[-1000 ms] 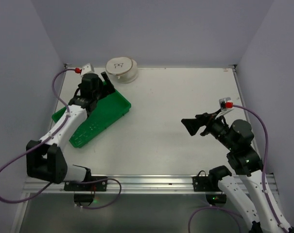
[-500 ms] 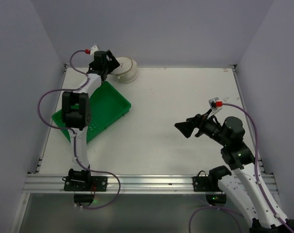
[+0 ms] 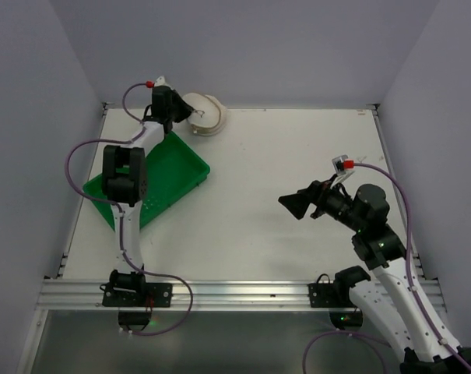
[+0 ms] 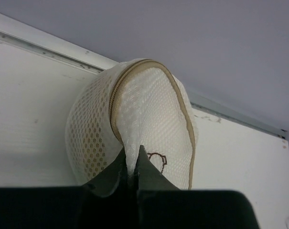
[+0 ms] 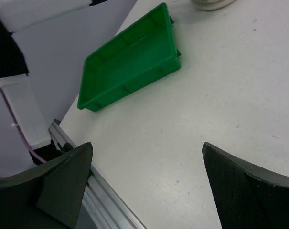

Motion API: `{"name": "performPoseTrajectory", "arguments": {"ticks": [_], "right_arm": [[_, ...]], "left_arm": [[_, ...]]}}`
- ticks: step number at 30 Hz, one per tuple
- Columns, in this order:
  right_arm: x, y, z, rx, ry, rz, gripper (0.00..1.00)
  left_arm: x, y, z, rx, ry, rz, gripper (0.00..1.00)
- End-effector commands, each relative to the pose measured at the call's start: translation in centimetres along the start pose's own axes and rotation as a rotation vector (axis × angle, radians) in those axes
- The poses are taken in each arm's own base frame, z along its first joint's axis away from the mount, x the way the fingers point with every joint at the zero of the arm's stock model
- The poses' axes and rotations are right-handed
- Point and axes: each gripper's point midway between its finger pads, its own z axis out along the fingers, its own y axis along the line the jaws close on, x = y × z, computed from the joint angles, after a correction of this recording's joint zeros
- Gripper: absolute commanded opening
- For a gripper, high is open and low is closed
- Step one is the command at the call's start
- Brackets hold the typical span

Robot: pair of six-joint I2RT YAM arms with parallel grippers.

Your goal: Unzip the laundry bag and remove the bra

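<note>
The laundry bag (image 3: 206, 114), a round off-white mesh case with a tan rim zip, sits at the back left of the table against the wall. It is tipped up on its edge. In the left wrist view the laundry bag (image 4: 151, 112) shows a small dark drawing on its face. My left gripper (image 3: 183, 116) (image 4: 133, 153) is shut on a pinch of the mesh face. The bra is hidden. My right gripper (image 3: 293, 204) (image 5: 146, 144) hangs open above bare table on the right, holding nothing.
A green plastic tray (image 3: 173, 173) (image 5: 134, 57) lies empty at the left, just in front of the bag. The back wall and its metal rail (image 4: 53, 50) run close behind the bag. An aluminium rail (image 5: 99, 198) lines the table's front edge.
My left arm has stretched from over the green tray to the bag at the back. Its gripper went from open to shut on the mesh, and the bag tipped up. The right gripper drifted slightly left.
</note>
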Motion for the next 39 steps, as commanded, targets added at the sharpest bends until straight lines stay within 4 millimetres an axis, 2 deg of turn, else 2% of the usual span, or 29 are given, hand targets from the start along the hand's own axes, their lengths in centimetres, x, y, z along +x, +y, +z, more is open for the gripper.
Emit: {"name": "performPoseTrajectory", "arguments": {"ticks": [1, 2, 3, 4, 6, 7, 9, 10, 11, 12, 13, 14, 15, 16, 17, 18, 21, 22, 26, 27, 29, 30, 31, 33, 35, 39], "right_arm": [[-1.9, -0.6, 0.0, 0.076, -0.038, -0.007, 0.99], [-1.7, -0.8, 0.1, 0.084, -0.022, -0.009, 0.99], [-1.6, -0.8, 0.1, 0.078, -0.007, -0.042, 0.99], [-1.5, -0.6, 0.0, 0.070, -0.002, -0.053, 0.99], [-2.0, -0.2, -0.3, 0.047, -0.048, -0.076, 0.99], [-2.1, -0.1, -0.3, 0.041, -0.066, -0.084, 0.99], [-1.9, -0.7, -0.1, 0.050, -0.076, -0.093, 0.99], [-1.8, -0.8, 0.0, 0.054, -0.066, -0.092, 0.99], [-1.6, -1.0, 0.2, 0.059, -0.052, -0.083, 0.99], [-1.0, -1.4, 0.7, 0.067, -0.017, -0.060, 0.99], [-0.4, -1.3, 1.1, 0.058, 0.003, -0.052, 0.99], [0.0, -1.3, 1.4, 0.053, 0.015, -0.046, 0.99], [0.2, -1.4, 1.8, 0.061, 0.014, -0.045, 0.99], [1.3, -0.9, 2.4, 0.043, 0.047, -0.054, 0.99], [1.7, -0.7, 2.7, 0.042, 0.053, -0.058, 0.99], [2.4, -0.1, 3.2, 0.035, 0.062, -0.065, 0.99], [4.1, 0.7, 4.4, 0.012, 0.104, -0.048, 0.99], [5.0, 1.7, 4.8, -0.016, 0.136, -0.046, 0.97], [8.3, 2.9, 6.4, -0.032, 0.253, -0.019, 0.77], [9.2, 2.9, 7.0, -0.026, 0.279, -0.008, 0.70], [10.7, 4.1, 7.5, -0.041, 0.312, -0.013, 0.67], [11.6, 4.1, 8.1, -0.036, 0.333, -0.004, 0.61], [12.0, 5.0, 8.3, -0.056, 0.349, -0.010, 0.59], [13.3, 4.8, 9.2, -0.026, 0.387, -0.004, 0.56], [13.2, 6.2, 9.9, -0.050, 0.379, -0.006, 0.51], [13.5, 6.6, 11.1, -0.045, 0.380, 0.009, 0.47]], "left_arm": [[-1.1, -12.3, -6.3, 0.330, -0.002, 0.074, 0.00], [-0.7, -13.8, -7.5, 0.359, 0.005, 0.083, 0.00], [-1.6, -16.5, -10.1, 0.410, -0.017, 0.094, 0.00], [1.5, -17.2, -11.1, 0.419, 0.037, 0.086, 0.00], [3.1, -18.5, -13.3, 0.423, 0.043, 0.071, 0.00], [4.9, -19.1, -15.7, 0.418, 0.065, 0.049, 0.00], [6.2, -18.8, -17.7, 0.372, 0.045, 0.021, 0.00], [8.1, -18.6, -19.7, 0.351, 0.052, -0.002, 0.00], [9.0, -18.6, -20.8, 0.346, 0.054, -0.011, 0.00], [9.9, -20.1, -23.1, 0.380, 0.054, -0.017, 0.00], [12.1, -18.2, -23.4, 0.324, 0.077, -0.042, 0.00], [12.9, -17.9, -24.2, 0.309, 0.075, -0.054, 0.00], [13.8, -18.8, -26.1, 0.332, 0.084, -0.067, 0.00], [15.8, -16.8, -26.3, 0.278, 0.111, -0.111, 0.00], [16.6, -16.3, -26.9, 0.270, 0.120, -0.133, 0.00], [18.6, -15.3, -27.9, 0.257, 0.151, -0.139, 0.00], [20.4, -13.8, -29.3, 0.211, 0.167, -0.212, 0.00], [21.6, -11.9, -29.3, 0.161, 0.173, -0.244, 0.00], [23.3, -9.4, -30.1, 0.103, 0.184, -0.278, 0.00], [23.5, -9.2, -30.2, 0.099, 0.189, -0.285, 0.00], [24.1, -8.7, -30.3, 0.088, 0.207, -0.292, 0.00], [24.3, -8.6, -30.4, 0.086, 0.213, -0.292, 0.00], [24.5, -8.6, -30.5, 0.086, 0.221, -0.293, 0.00], [24.6, -8.8, -30.6, 0.090, 0.227, -0.293, 0.00], [24.8, -8.6, -30.7, 0.086, 0.230, -0.291, 0.00], [24.7, -8.5, -31.1, 0.092, 0.225, -0.294, 0.00]]}}
